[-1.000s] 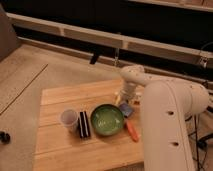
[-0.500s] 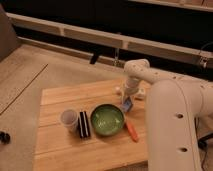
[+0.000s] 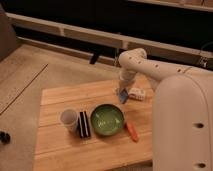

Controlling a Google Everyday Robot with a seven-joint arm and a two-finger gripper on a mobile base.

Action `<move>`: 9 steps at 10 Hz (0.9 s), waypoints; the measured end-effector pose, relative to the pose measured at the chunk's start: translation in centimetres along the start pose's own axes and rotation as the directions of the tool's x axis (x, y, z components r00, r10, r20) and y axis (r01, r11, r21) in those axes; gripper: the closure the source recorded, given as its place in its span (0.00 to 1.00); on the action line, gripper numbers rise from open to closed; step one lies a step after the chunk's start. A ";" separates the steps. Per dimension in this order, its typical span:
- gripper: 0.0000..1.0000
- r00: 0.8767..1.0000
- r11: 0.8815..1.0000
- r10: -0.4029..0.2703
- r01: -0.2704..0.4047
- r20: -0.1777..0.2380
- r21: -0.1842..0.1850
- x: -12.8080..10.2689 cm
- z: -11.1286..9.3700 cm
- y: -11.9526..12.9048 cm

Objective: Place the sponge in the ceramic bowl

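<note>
We see the wooden bench spread under everything, and the white arm reaching over its far right part. The ceramic bowl sits mid-bench with nothing blue inside. Past its far rim the gripper hangs higher than a second ago, fingers pinched on the sponge. The sponge now dangles on edge, off the wood, beside the white packet. It's picked up, we reckon, and only the carry over the bowl remains.

Glossy white rounded arm, dark screw dots on shell; gripper over table.
</note>
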 end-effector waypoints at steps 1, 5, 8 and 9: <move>1.00 0.999 0.999 -0.033 0.033 0.017 -0.018 0.5 -1.1 2.3; 1.00 0.997 0.991 -0.062 0.058 -0.034 -0.123 6.0 -1.6 8.6; 0.98 0.994 0.989 -0.041 0.026 -0.102 -0.144 9.6 -1.3 8.7; 0.94 0.994 0.989 -0.044 0.029 -0.102 -0.145 9.6 -1.3 8.9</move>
